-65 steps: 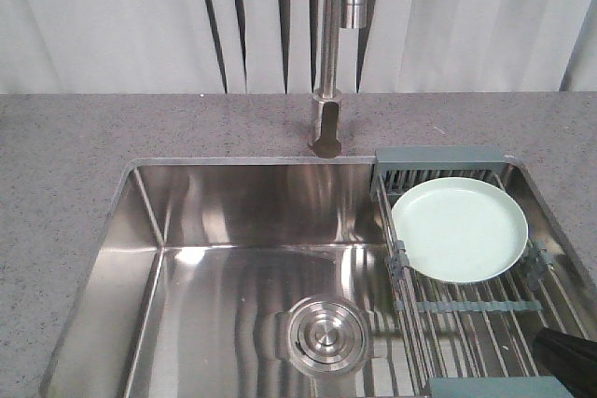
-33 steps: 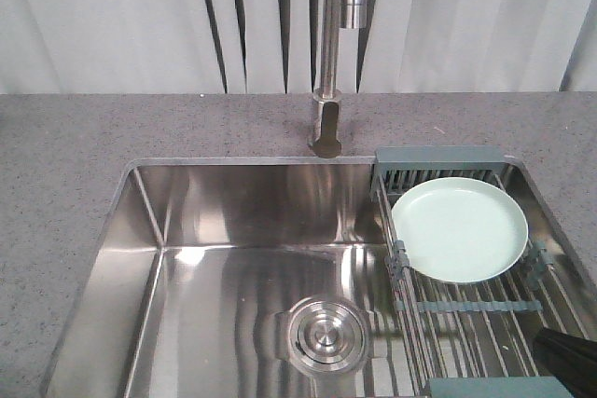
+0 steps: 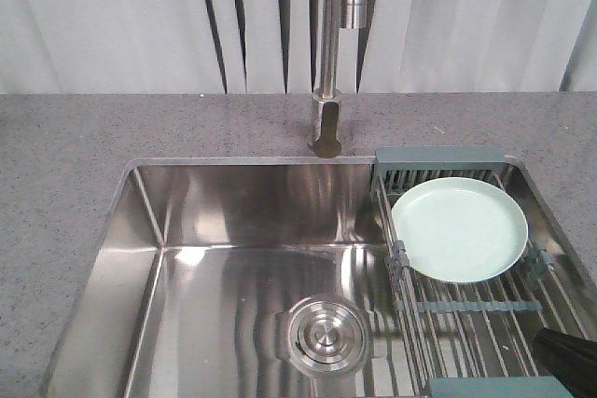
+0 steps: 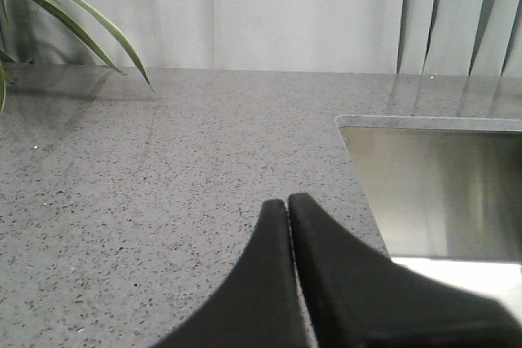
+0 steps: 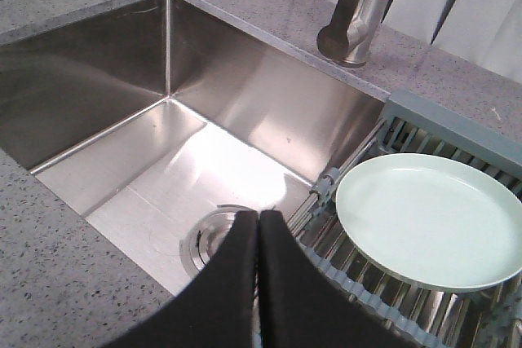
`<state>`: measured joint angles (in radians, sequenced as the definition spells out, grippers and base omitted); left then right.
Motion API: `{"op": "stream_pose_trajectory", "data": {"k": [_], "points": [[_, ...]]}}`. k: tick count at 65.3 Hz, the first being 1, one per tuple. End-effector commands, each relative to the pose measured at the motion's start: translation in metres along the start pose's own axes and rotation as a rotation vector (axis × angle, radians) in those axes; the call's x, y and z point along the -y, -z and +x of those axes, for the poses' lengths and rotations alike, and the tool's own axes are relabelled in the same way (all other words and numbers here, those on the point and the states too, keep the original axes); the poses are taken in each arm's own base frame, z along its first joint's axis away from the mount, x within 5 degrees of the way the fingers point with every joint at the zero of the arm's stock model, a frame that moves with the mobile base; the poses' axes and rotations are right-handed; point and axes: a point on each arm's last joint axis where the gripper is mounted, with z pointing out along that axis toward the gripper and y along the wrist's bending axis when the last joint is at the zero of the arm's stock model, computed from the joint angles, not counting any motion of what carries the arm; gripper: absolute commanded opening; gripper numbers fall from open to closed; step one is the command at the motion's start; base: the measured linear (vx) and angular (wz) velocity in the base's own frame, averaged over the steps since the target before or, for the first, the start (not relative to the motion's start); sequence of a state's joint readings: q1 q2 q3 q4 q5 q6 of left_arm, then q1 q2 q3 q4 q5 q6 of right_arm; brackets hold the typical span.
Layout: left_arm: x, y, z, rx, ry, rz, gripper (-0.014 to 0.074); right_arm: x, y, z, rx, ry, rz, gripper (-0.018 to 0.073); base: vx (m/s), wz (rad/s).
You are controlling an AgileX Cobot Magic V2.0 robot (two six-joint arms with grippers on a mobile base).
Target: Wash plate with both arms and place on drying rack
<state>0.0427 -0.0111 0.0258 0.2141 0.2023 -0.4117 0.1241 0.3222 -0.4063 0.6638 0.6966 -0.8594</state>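
Resting on the Rack, Plate Untouched

Starting at the left, a plant [image 4: 49, 14] leans in over the grey counter [image 4: 163, 160]. The left gripper [image 4: 289, 205] hangs above that counter beside the sink's edge, its jaws pressed together on nothing. The steel sink [image 3: 233, 267] fills the middle, with a round drain [image 3: 324, 335] in its floor and the tap [image 3: 328, 62] rising behind. The right gripper [image 5: 258, 219] hovers over the sink's near side, jaws likewise closed and empty. At the right, the drying rack [image 3: 466, 309] spans the basin, and the plate [image 3: 459, 228] lies on its rods, near the rack's grey-blue far end strip, apart from both grippers.
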Motion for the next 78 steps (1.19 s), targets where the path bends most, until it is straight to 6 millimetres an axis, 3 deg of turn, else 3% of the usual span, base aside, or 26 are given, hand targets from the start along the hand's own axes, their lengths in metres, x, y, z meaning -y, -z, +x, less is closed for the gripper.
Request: {"op": "stream_pose_trajectory", "data": {"k": [1,78], "points": [[0.0037,0.0036,-0.0153,0.114,-0.066,0.027,-0.0006,0.0038,0.0016,-0.0109,0.053,-0.006,0.026,-0.0001,0.0,0.0],[0.0034,0.0037,-0.0161,0.121,-0.115,0.02,-0.0006,0.0047,0.0023,-0.0101,0.046,0.008,0.041,-0.0001,0.0,0.0]]}}
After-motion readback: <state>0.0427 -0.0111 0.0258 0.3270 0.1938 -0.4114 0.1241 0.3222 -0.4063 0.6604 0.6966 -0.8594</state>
